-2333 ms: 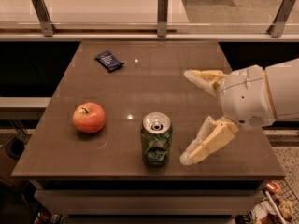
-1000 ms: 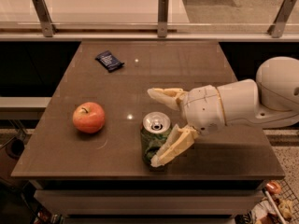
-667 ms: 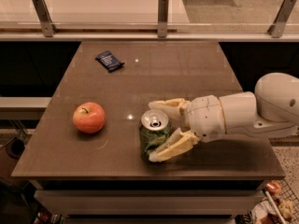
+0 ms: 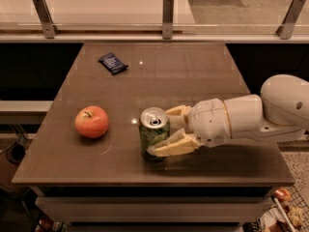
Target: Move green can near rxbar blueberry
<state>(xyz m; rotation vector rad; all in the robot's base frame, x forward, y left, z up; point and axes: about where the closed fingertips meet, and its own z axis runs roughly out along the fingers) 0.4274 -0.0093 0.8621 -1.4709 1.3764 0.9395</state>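
One-arm bot: gripper (image 4: 161,131) closing on green can (image 4: 150,128), nr front edge of table (image 4: 193,71).

Arm (image 4: 241,115) comes in from the right, low over the tabletop. Its fingers (image 4: 176,146) are closing around the can: one lies across the can's lower front, the other sits behind its right side. The can stands upright btwn them, silver top w/ pull-tab showing. The rxbar blueberry (image 4: 113,63) lies flat well apart from the gripper, up and to the left of it, twd the back of the table. An apple (image 4: 91,122) sits left of the gripper, near the can but not touching, at abt the same depth.
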